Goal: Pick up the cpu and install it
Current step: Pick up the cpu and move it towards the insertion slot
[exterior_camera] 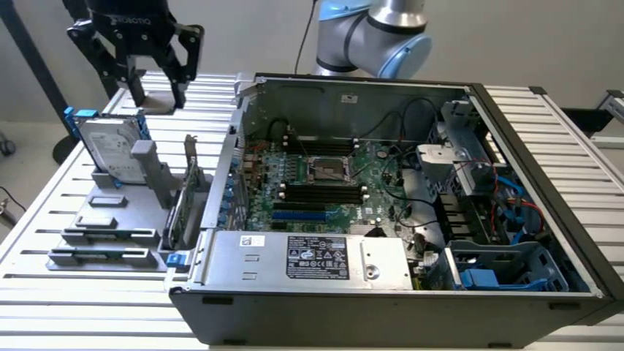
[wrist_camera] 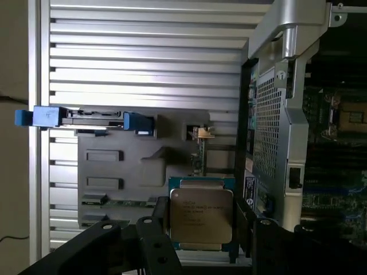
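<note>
The cpu (wrist_camera: 200,215), a small square chip with a shiny metal top and a pale rim, sits between the two black fingers of my gripper (wrist_camera: 202,232), which is shut on its edges. In the exterior view the gripper (exterior_camera: 158,96) hangs high above the grey holder blocks (exterior_camera: 107,238) at that view's left, well clear of them. The open computer case (exterior_camera: 390,292) lies to the exterior view's right. The bare cpu socket (exterior_camera: 329,172) on the green motherboard (exterior_camera: 375,201) is uncovered, and the socket (wrist_camera: 350,117) also shows at the edge of the wrist view.
A silver hard drive (exterior_camera: 112,150) with blue side rails stands in the holder below the gripper. An expansion card (exterior_camera: 185,197) stands upright beside the case wall. The power supply (exterior_camera: 312,259) fills the case's near side, and cables and a drive cage (exterior_camera: 487,212) crowd its right.
</note>
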`<action>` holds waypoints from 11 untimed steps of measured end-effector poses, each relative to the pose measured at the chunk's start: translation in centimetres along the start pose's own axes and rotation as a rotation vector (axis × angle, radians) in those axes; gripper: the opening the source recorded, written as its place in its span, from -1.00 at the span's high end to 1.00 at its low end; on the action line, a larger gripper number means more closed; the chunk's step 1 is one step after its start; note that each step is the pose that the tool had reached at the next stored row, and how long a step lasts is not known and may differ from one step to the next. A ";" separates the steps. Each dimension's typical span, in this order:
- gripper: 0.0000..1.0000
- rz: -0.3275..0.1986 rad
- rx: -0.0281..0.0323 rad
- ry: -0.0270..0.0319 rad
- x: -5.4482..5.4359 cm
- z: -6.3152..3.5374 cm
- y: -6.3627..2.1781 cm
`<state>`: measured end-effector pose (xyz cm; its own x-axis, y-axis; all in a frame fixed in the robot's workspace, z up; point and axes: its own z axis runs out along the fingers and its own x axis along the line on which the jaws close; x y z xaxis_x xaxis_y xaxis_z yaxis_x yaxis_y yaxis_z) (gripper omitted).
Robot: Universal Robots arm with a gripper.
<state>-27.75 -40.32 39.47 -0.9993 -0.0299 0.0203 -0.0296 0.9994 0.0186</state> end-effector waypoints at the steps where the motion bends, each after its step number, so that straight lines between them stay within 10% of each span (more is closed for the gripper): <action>1: -0.09 0.000 0.0000 0.0000 -0.5 -0.02 0.03; 11: -0.09 0.000 0.0000 0.0000 -5.0 -0.13 0.39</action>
<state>-22.75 -39.79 39.50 -0.9993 -0.0299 0.0203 -0.0295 0.9994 0.0186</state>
